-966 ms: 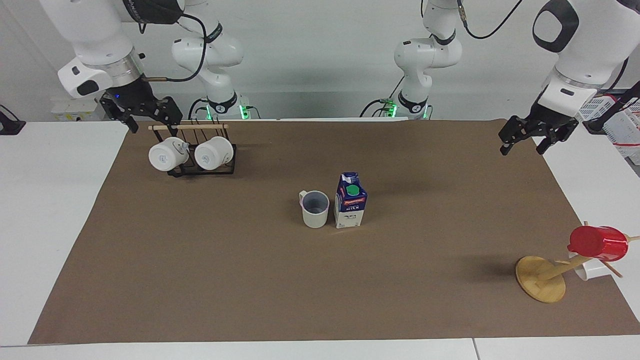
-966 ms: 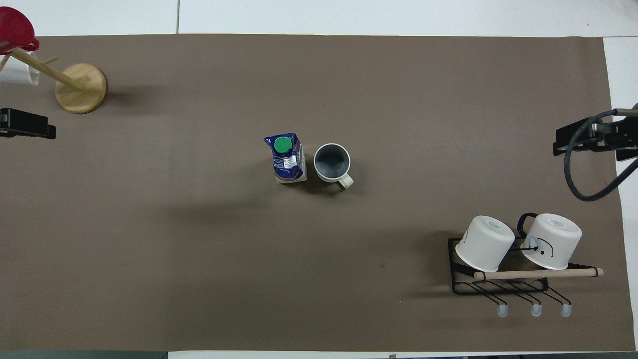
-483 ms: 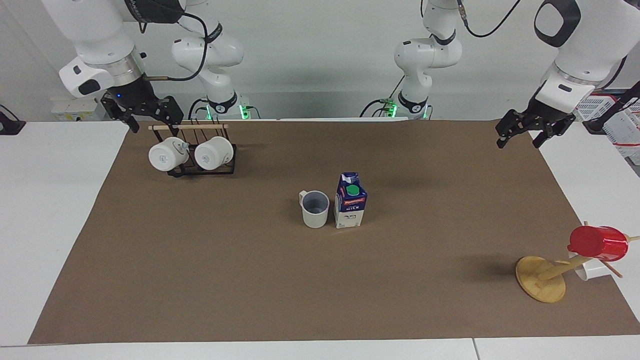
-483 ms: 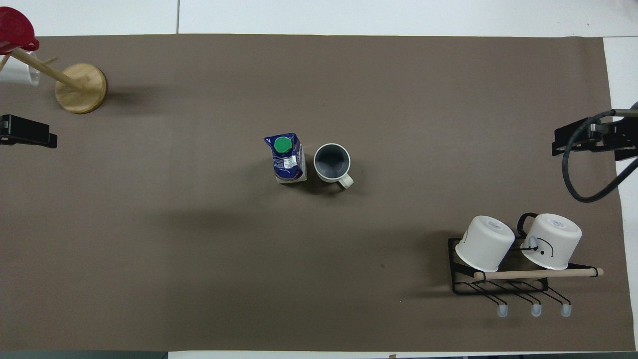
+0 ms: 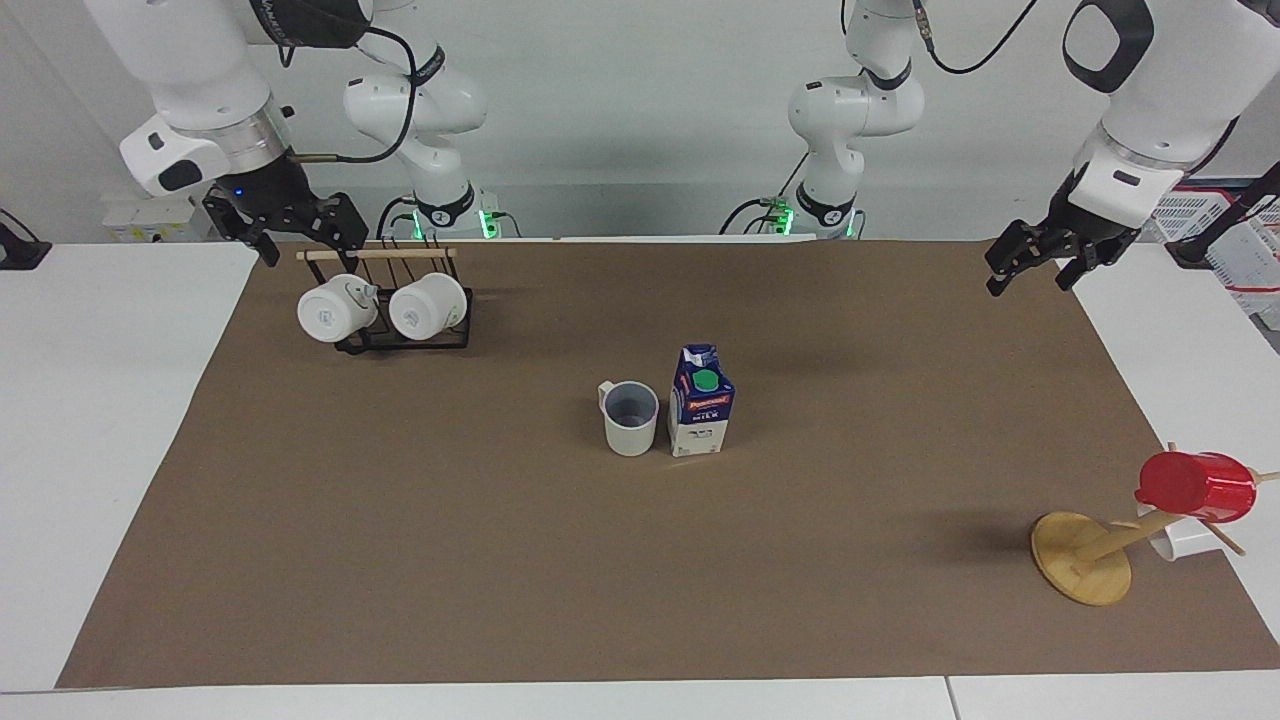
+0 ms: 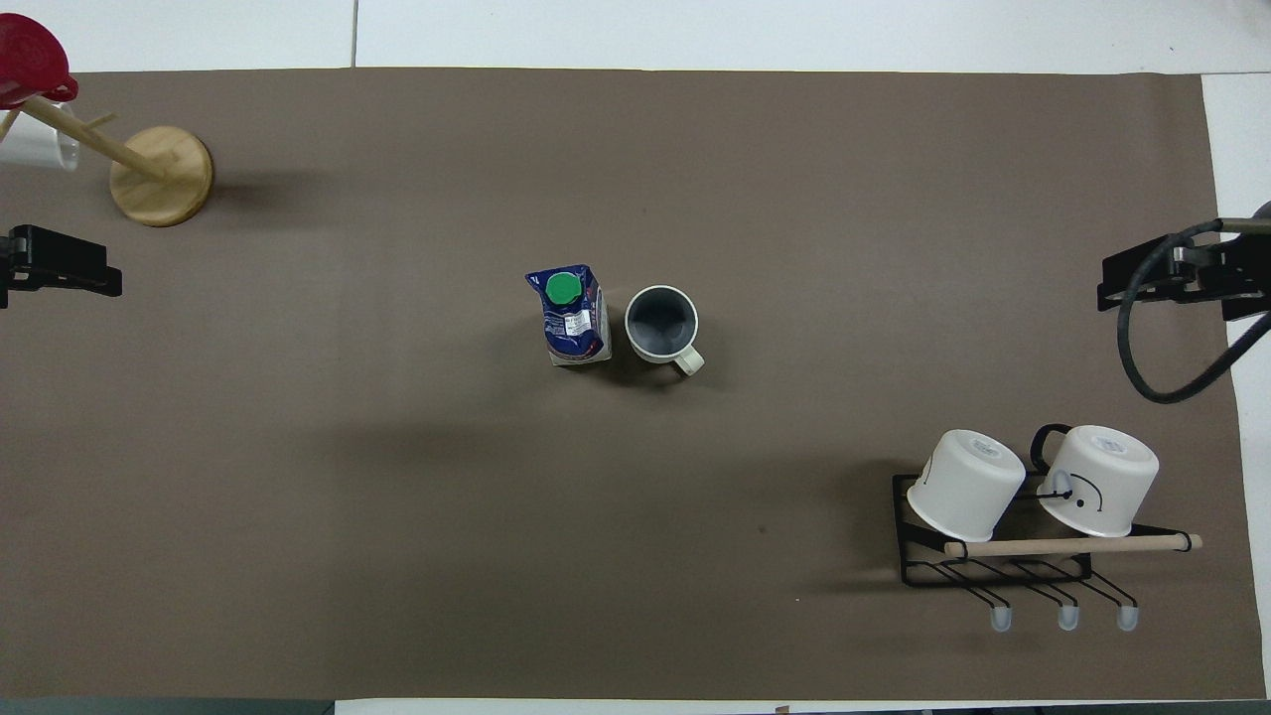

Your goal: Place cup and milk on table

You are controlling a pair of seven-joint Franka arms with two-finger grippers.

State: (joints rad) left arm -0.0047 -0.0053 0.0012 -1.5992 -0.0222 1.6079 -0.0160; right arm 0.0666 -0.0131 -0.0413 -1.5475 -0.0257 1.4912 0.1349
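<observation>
Both the cup [image 5: 630, 418] and milk [image 5: 700, 401] stand upright mid-desk [image 5: 400, 560], so we judge the task probably done; left hand [image 5: 1032, 268] and right hand [image 5: 290, 232] hang spread, empty, over desk ends.

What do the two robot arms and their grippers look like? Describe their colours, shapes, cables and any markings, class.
Both arms are glossy white, built of rounded segments with black joint rings and a silver wrist band. Each base shows a green light. The left gripper and the right gripper are black, angular two-finger units. Black cables loop along both arms; a small blue light glows above the right gripper.
</observation>
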